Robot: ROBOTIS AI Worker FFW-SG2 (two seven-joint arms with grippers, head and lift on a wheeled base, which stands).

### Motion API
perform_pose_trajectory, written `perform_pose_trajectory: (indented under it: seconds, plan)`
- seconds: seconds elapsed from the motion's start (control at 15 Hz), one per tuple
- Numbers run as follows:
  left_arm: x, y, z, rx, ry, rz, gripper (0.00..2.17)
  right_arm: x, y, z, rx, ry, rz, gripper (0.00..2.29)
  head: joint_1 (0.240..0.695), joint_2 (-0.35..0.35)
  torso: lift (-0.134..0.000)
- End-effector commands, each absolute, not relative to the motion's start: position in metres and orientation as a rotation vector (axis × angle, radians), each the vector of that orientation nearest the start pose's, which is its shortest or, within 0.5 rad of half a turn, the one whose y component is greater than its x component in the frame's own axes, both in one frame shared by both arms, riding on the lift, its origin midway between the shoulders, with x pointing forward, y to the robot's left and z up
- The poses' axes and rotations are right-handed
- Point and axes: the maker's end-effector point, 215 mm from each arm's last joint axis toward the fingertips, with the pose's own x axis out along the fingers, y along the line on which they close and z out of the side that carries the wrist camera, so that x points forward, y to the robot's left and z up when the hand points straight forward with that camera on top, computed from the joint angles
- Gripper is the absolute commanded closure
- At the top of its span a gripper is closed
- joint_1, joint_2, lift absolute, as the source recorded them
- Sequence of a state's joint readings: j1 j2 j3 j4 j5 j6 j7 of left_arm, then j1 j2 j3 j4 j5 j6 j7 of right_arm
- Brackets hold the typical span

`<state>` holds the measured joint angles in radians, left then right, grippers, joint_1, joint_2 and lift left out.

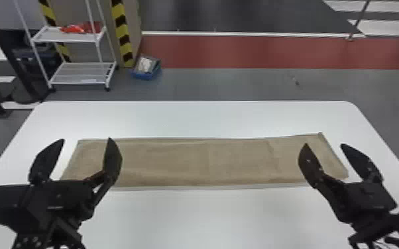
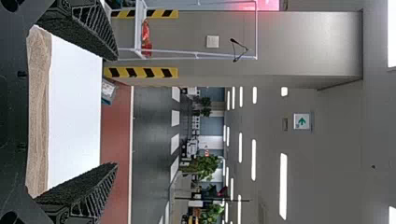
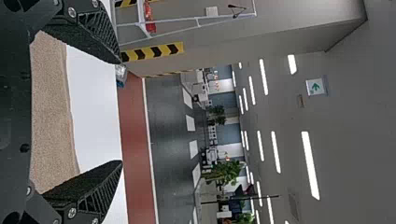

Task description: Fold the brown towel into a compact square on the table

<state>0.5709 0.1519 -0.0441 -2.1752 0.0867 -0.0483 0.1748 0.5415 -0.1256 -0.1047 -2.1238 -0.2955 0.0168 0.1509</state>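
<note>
In the head view the brown towel lies as a long flat strip across the white table. My left gripper stands open over the strip's left end, its fingers spread and nothing between them. Over the right end my right gripper is open as well, also holding nothing. Between the left gripper's spread fingers, the towel shows in the left wrist view. The right wrist view has the towel behind the spread fingers of the right gripper.
The white table has bare surface beyond the towel and on its near side. On the floor past it are a white shelf rack and a blue bin, both off at the back left.
</note>
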Motion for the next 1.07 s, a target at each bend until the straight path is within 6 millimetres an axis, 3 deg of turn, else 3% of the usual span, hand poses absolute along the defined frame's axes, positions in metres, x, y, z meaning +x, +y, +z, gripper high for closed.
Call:
perform_pose_trajectory:
  seconds: [0.0, 1.0]
  plan:
    - [0.428, 0.247, -0.286, 0.007, -0.07, 0.057, 0.08, 0.437, -0.256, -0.306, 0.132, -0.01, 0.132, 0.14, 0.695, -0.014, -0.123]
    - [0.435, 0.248, -0.299, 0.015, -0.054, 0.053, 0.08, 0.445, -0.265, -0.321, 0.121, 0.041, 0.12, 0.14, 0.695, -0.024, -0.123]
